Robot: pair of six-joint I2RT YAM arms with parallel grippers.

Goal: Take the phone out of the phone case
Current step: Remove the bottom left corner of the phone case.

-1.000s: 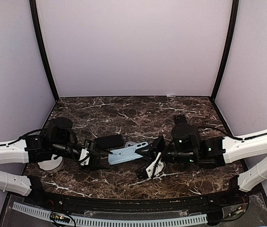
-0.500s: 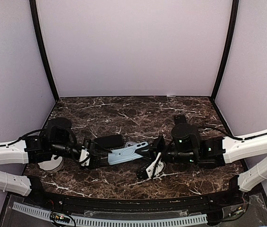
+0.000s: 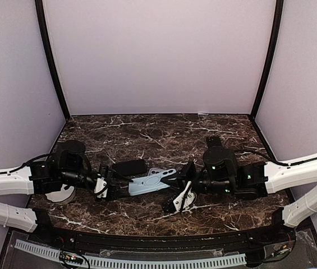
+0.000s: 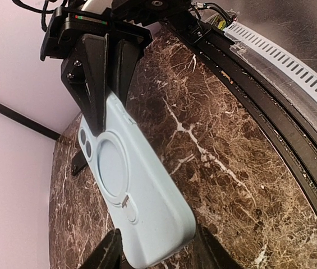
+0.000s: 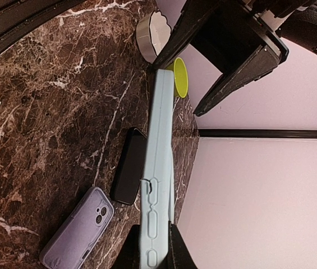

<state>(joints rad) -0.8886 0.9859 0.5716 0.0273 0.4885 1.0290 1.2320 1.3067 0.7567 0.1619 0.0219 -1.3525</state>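
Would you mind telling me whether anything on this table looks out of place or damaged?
Nothing looks damaged or spilled. The pale blue phone case hangs above the dark marble table, one end pinched by the right gripper; a black phone and a lilac case lie flat on it.

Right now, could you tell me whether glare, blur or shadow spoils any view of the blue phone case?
Top external: even light, the blue phone case small but sharp. Left wrist: case crisp, no glare, scene tilted. Right wrist: picture rolled sideways, case edge-on, in focus.
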